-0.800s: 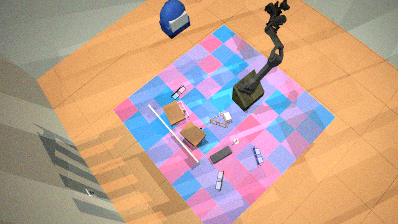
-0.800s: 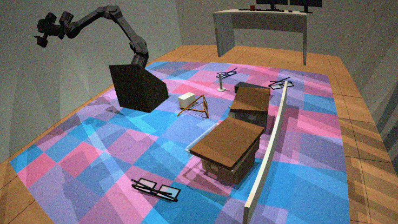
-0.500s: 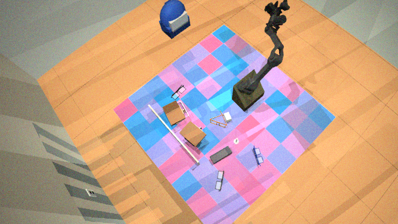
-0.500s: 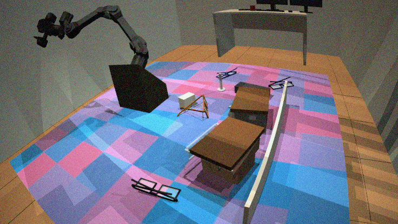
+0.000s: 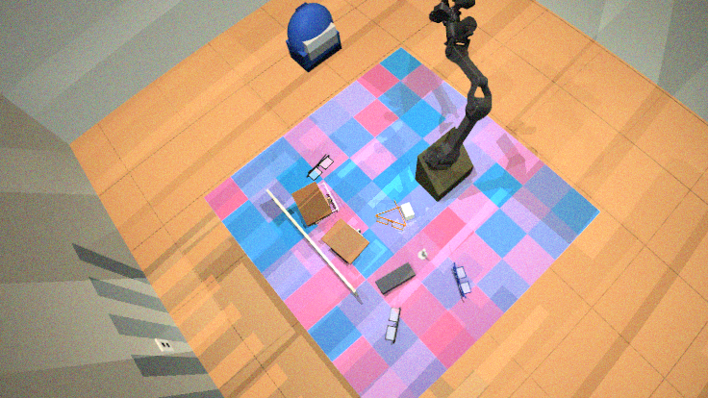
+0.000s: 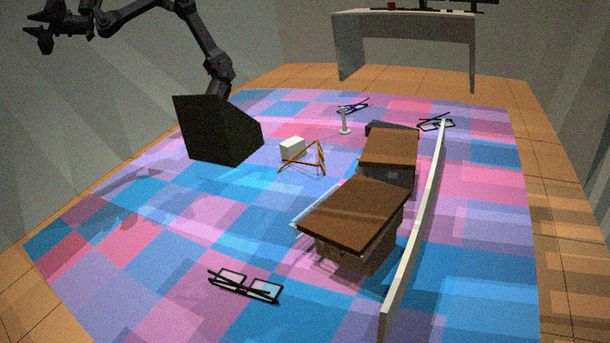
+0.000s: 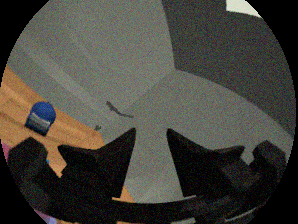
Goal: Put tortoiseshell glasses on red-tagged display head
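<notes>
The tortoiseshell glasses (image 5: 404, 226) (image 6: 317, 163) are orange-brown and stand on the patchwork mat with temples spread, beside a small white block. Two display heads show as blocks with brown slab tops: one head (image 5: 313, 203) (image 6: 354, 213) has a white frame at its front, the other head (image 5: 345, 240) (image 6: 389, 147) is beside it. No red tag can be made out, and their faces are mostly hidden. My gripper (image 5: 451, 5) (image 6: 25, 23) (image 7: 150, 131) is partly open and empty, raised far from the glasses and heads, beyond the arm's base.
A long white bar (image 5: 310, 240) (image 6: 418, 239) runs alongside the heads. The white block (image 5: 407, 211) (image 6: 292, 147), a thin white stand (image 5: 422, 254) (image 6: 343, 121), a dark grey block (image 5: 394, 278) and other dark and blue glasses are on the mat. A blue bin (image 5: 311, 29) (image 7: 42, 115) stands off it.
</notes>
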`<state>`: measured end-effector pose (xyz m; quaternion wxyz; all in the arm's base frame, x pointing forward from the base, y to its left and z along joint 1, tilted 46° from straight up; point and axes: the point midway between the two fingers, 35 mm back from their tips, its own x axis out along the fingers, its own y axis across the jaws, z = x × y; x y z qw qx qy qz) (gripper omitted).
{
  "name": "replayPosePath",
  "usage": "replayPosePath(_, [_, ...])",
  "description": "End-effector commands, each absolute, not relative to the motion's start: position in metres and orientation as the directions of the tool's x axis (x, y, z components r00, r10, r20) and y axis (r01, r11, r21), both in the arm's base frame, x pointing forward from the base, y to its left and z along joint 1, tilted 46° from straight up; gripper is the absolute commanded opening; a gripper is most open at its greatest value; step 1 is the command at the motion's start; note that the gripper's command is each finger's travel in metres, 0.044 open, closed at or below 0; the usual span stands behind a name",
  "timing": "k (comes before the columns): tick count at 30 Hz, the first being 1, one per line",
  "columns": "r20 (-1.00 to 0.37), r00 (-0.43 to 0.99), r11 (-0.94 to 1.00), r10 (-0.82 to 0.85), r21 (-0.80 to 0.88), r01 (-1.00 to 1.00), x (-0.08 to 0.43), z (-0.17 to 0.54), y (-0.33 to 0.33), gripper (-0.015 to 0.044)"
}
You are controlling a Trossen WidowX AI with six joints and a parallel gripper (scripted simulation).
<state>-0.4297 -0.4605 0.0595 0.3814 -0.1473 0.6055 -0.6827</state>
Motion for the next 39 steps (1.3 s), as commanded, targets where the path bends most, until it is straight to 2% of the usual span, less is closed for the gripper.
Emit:
replayPosePath(1, [-0.322, -0.567, 0.046, -0.758, -0.893, 0.447, -0.38, 0.049, -0.49, 0.02])
replayPosePath(11, [-0.481, -0.222, 0.203, -0.848, -0.682, 0.703, -0.21, 0.017, -0.551, 0.02])
replayPosePath(21, [-0.619, 0.048, 0.408, -0.784, -0.455, 0.792, -0.053, -0.012, -0.548, 0.02])
replayPosePath(29, [-0.705, 0.296, 0.562, -0.644, -0.173, 0.809, 0.076, -0.029, -0.512, 0.02])
replayPosePath(39, [-0.786, 0.527, 0.647, -0.322, 0.223, 0.729, 0.223, -0.045, -0.409, 0.02])
